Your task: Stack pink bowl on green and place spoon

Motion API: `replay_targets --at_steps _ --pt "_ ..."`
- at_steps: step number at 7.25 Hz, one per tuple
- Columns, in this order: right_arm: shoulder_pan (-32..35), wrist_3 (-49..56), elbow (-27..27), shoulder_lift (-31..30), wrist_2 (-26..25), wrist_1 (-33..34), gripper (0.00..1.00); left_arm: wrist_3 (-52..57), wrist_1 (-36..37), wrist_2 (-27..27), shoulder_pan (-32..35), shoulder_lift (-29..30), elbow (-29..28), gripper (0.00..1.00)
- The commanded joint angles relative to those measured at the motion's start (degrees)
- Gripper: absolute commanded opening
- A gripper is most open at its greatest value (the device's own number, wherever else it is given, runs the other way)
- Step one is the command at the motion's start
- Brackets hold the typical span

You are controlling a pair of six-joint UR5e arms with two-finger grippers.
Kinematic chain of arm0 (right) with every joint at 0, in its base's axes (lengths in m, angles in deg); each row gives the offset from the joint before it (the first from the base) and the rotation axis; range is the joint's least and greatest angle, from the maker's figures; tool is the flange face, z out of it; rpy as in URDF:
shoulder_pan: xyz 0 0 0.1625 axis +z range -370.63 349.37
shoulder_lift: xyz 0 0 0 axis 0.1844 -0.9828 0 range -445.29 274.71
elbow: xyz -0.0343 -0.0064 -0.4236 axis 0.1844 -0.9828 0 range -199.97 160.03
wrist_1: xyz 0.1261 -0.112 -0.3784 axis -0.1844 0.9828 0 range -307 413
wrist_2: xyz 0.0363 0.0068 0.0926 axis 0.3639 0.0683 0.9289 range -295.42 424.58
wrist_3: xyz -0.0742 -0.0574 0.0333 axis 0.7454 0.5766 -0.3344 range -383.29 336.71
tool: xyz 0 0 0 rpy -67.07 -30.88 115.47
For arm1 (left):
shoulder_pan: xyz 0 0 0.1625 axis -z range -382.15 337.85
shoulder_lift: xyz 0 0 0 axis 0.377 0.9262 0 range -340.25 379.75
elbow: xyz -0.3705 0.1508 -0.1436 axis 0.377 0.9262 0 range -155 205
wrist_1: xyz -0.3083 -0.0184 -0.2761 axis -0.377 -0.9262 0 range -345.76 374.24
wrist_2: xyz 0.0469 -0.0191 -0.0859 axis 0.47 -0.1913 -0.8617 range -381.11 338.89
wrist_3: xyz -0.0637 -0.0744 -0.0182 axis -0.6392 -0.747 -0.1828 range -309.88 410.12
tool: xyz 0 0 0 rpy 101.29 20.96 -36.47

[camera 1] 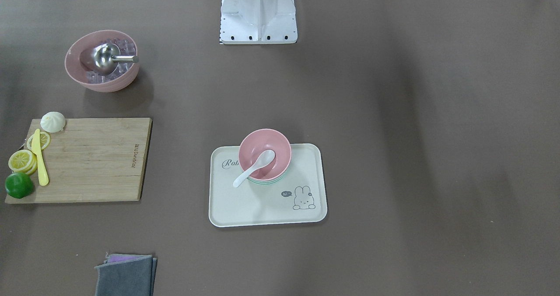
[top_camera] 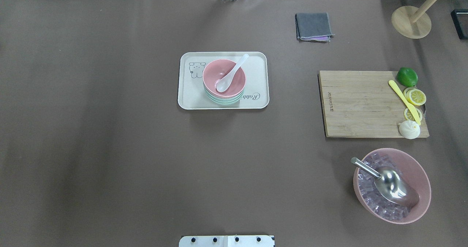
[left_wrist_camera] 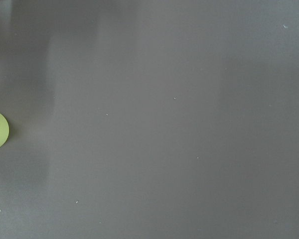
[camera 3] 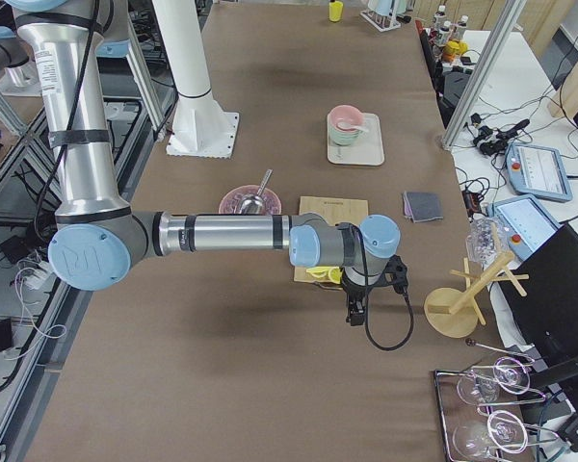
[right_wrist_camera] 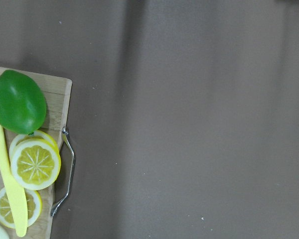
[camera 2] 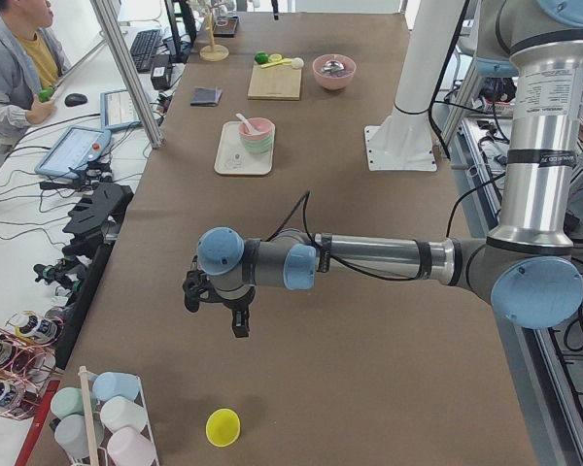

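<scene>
The small pink bowl (camera 1: 280, 149) (top_camera: 234, 79) sits nested on the green bowl (camera 1: 265, 183) (top_camera: 223, 102) on the cream rabbit tray (camera 1: 267, 208) (top_camera: 190, 93) at mid-table. The white spoon (camera 1: 256, 167) (top_camera: 230, 73) lies in the pink bowl with its handle over the rim. My left gripper (camera 2: 214, 311) hangs over bare table far from the tray, and it is open. My right gripper (camera 3: 354, 313) hangs beside the cutting board, and it is open too. Neither gripper shows in the overhead or front views.
A wooden cutting board (top_camera: 365, 104) holds a lime (top_camera: 407, 76), lemon slices, a yellow knife and a bun. A large pink bowl (top_camera: 420, 174) of ice holds a metal scoop. A folded grey cloth (top_camera: 313, 26) and a wooden stand (top_camera: 411, 20) lie at the far side. A yellow cup (camera 2: 222, 426) lies near my left gripper.
</scene>
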Motion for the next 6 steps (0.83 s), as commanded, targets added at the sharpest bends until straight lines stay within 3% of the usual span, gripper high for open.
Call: replay_targets --at_steps 1,6 --pt "0.2 -0.1 1.1 -0.5 0.4 0.1 1.0 -1.8 -1.4 0.2 0.0 0.4 0.5 0.98" --pt "0.2 -1.2 2.2 -0.7 -0.5 0.4 1.0 -1.8 -2.1 -0.6 -0.2 0.1 1.8 0.98"
